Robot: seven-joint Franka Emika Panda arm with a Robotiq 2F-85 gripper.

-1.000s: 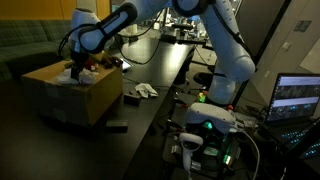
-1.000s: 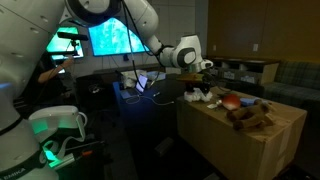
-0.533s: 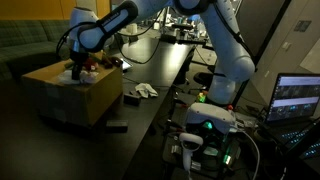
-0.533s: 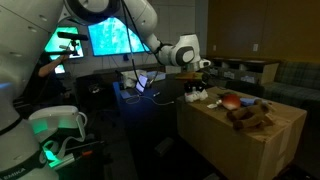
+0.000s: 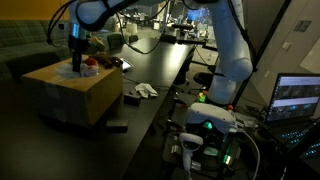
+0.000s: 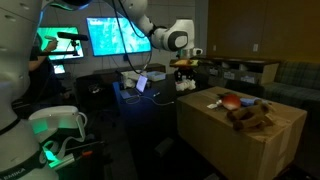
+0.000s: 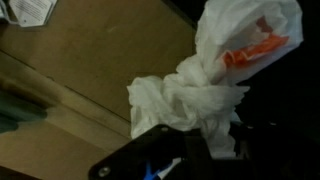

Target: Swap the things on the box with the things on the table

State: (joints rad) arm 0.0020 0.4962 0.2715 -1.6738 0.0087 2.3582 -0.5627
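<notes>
Gripper (image 7: 200, 145) is clenched on 1 white crumpled wad (image 7: 185, 100). In the wrist view the wad bunches up right betw. the two dark fingers. Attached to the wad, further from the gripper, is 1 thin whitish bag (image 7: 250, 40) w/ 1 orange patch showing through it. Behind both is the tan top of the box (image 7: 90, 70), w/ 1 white label (image 7: 25, 10) at its corner.

In both exterior views the gripper (image 5: 76, 60) (image 6: 186, 75) hangs over the box (image 5: 70, 95) (image 6: 240, 145), near one edge of its top. The wad is too small and dark there to make out, so can't tell if it's clear of the cardboard or touching it.

Box top, counted in an exterior view:
- 1 red-orange item (image 6: 232, 100)
- 1 brown lump, looks like a plush (image 6: 250, 117), just beside the red-orange item
- 1 small white scrap (image 6: 213, 103), nearer the gripper

The box stands at the side of the long black tabletop (image 5: 165, 70).

On the tabletop, well apart from the gripper:
- 1 white crumpled piece (image 5: 145, 91), near the box's side
- 1 dark flat object (image 5: 115, 126), past the box's front corner

Further out:
- 1 white arm (image 5: 228, 55), rising from 1 base w/ a green glow (image 5: 212, 125)
- 1 open laptop (image 5: 303, 98), at the frame edge
</notes>
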